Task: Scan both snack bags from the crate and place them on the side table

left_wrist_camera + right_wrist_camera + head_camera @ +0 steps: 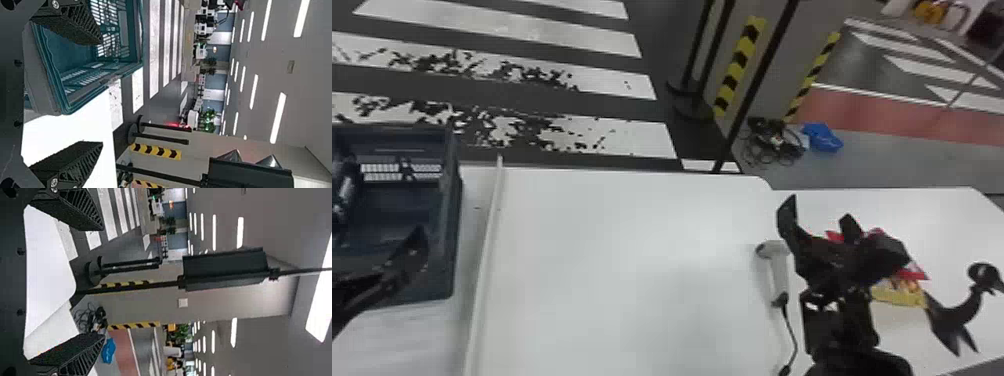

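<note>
- Striped floor [532, 80] runs beyond the white work table [632, 260].
- Red and yellow snack packaging [902, 296] lies on the side table [939, 220], partly hidden by the right arm; whether it is one bag or two is hard to tell.
- The right gripper [103, 282] is spread wide, holding nothing; the left gripper [102, 93], also wide and unloaded, is by the crate [455, 225].
- The scanner [778, 267] lies free, so placing seems finished for at least one bag.
- Next calls for withdrawing clear of the packaging, then checking the crate.
</note>
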Controlling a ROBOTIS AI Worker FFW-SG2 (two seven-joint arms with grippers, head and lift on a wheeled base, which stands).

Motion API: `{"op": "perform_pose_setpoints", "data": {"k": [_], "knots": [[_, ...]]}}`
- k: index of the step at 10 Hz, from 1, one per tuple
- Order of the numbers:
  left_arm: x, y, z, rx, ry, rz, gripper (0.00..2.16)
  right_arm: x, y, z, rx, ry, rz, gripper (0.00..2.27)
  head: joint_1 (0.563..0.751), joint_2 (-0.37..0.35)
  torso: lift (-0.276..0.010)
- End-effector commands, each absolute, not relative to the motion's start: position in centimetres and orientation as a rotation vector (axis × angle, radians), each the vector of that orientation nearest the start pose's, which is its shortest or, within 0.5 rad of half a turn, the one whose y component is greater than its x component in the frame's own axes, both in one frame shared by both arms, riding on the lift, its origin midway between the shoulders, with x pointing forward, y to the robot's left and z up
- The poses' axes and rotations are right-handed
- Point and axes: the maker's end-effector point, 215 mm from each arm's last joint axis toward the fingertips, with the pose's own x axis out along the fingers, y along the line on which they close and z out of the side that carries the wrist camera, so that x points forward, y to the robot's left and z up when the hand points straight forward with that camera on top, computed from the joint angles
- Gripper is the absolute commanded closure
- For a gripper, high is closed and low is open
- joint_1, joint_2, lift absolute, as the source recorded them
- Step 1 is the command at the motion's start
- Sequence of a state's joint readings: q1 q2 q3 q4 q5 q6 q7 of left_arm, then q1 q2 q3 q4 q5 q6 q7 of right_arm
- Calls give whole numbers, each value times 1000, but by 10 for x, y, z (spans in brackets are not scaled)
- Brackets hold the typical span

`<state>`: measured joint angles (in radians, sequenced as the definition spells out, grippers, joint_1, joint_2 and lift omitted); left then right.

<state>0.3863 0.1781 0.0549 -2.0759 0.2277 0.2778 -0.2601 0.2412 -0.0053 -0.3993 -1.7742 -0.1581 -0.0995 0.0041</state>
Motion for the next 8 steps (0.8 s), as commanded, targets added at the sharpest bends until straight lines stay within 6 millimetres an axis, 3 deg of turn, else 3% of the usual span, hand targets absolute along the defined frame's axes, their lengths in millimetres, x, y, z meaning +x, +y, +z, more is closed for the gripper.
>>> {"op": "perform_pose_setpoints", "data": {"k": [1, 3, 4, 6, 8], "knots": [[470, 191, -344, -56, 156, -336, 87, 490, -377, -317, -50, -95, -278, 12, 695, -299, -95], [467, 183, -349, -39, 165, -348, 87, 487, -276, -339, -99, -67, -136, 9, 695, -217, -95], [467, 183, -350, -34, 167, -352, 87, 478, -244, -349, -99, -56, -109, 9, 695, -160, -95], [463, 182, -343, -16, 129, -363, 87, 470, -212, -368, -89, -21, -70, 9, 695, -73, -95], [456, 185, -335, 6, 61, -375, 87, 464, -192, -375, -103, -8, -38, 9, 695, -40, -95]]}}
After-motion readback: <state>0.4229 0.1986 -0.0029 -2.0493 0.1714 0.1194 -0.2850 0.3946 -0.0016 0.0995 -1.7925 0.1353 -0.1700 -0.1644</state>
